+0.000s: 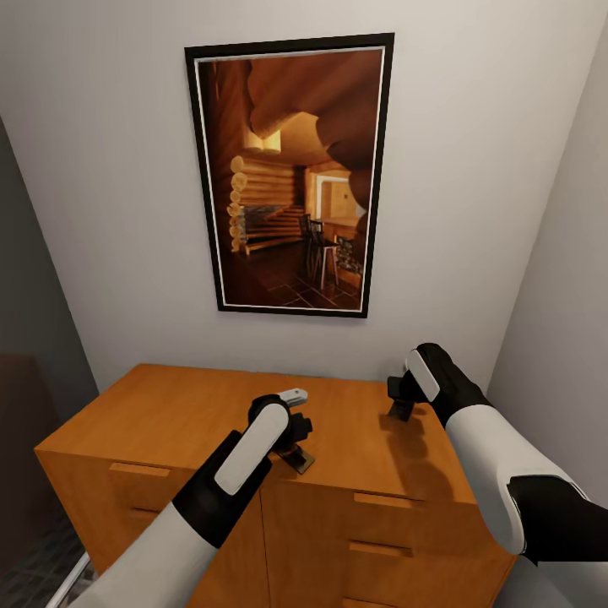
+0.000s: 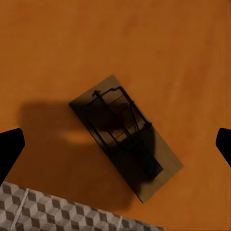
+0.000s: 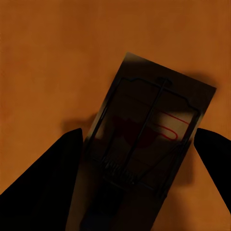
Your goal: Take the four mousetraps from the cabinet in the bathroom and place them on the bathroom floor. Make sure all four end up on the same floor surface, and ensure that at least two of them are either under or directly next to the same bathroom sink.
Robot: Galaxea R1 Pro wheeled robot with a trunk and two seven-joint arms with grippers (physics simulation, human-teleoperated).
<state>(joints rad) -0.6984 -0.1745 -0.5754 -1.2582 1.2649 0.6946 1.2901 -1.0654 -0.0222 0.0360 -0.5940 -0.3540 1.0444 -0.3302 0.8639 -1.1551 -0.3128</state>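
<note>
Cabinet [image 1: 169, 414] in orange-brown wood stands against the pale wall, under a dark-framed picture [image 1: 291, 181] of a log-cabin room. Drawer fronts with matching bar handles run across its front, and both arms reach over its flat top.

Near the middle of the cabinet top, close to the front edge, the left gripper [image 1: 291, 435] hangs over one mousetrap [image 1: 297, 458], of which a dark corner pokes out beneath the fingers in the head view. Seen from the left wrist, that mousetrap [image 2: 126, 137] lies flat on the wood, set at a slant, its dark wire frame on top and the gripper's shadow over it. The two black fingertips [image 2: 10, 147] sit far out at either side of the trap, wide apart and touching nothing. Past the cabinet's front edge a strip of the bathroom floor [image 2: 53, 214] shows, with its grey and white cube pattern.

Further toward the right end of the cabinet top, the right gripper [image 1: 404, 404] points down at the wood. From the right wrist, a second mousetrap [image 3: 151, 144] lies flat between its fingers [image 3: 45, 178], with red marking visible under the wire. The fingers stand spread, one at each long side of the board; whether they touch its edges I cannot tell, since shadow covers that part.
</note>
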